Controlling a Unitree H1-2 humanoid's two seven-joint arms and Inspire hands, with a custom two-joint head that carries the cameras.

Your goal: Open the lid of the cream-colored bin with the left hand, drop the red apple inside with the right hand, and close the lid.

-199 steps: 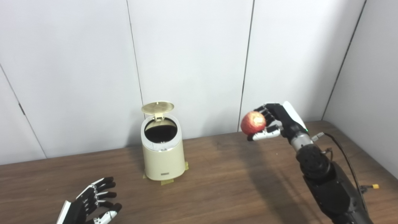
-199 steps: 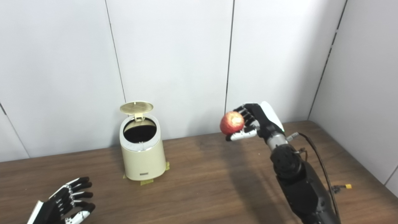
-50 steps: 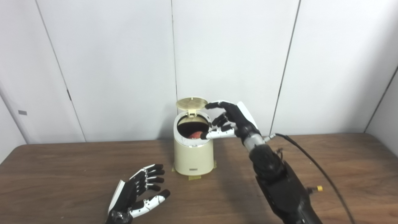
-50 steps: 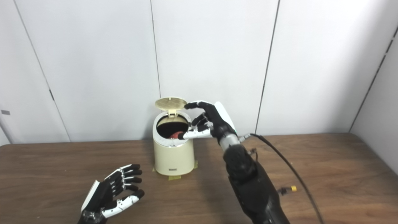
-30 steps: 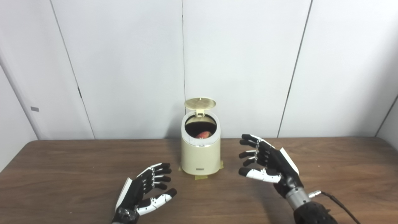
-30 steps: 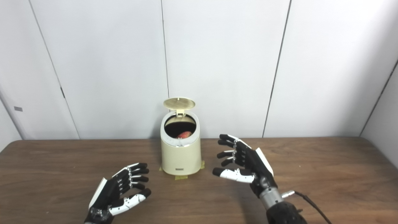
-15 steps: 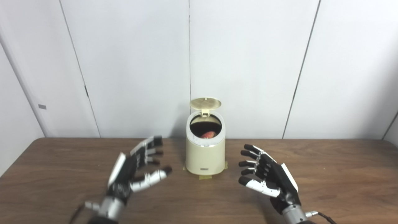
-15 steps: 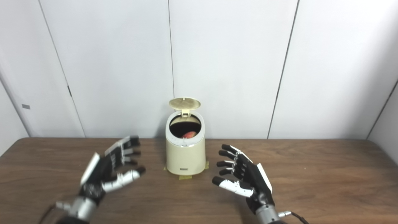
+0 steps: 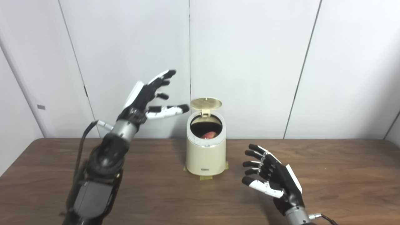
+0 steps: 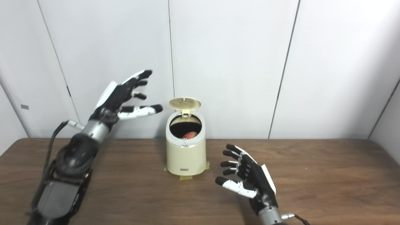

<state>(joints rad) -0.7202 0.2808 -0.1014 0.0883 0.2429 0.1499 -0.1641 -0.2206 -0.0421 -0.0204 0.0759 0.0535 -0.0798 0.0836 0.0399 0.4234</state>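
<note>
The red apple (image 9: 208, 135) is lying inside the cream-colored bin (image 9: 206, 156), its lid (image 9: 206, 103) standing open. The empty, spread left hand (image 9: 149, 97) is hovering beside the lid; closing remains. The right hand (image 9: 272, 180) is resting open, holding nothing.

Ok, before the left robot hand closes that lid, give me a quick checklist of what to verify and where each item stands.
1. Apple inside the bin: ok, its red shows through the opening.
2. Lid upright on its hinge, ready to push down: ok.
3. Left robot hand open, holding nothing: ok.
4. Left robot hand touching the lid: not ok, it is raised to the lid's left and apart from it.
5. Right robot hand clear of the bin: ok, it is low over the table, to the bin's right, open.
6. Apple low enough for the lid to shut: cannot tell.
</note>
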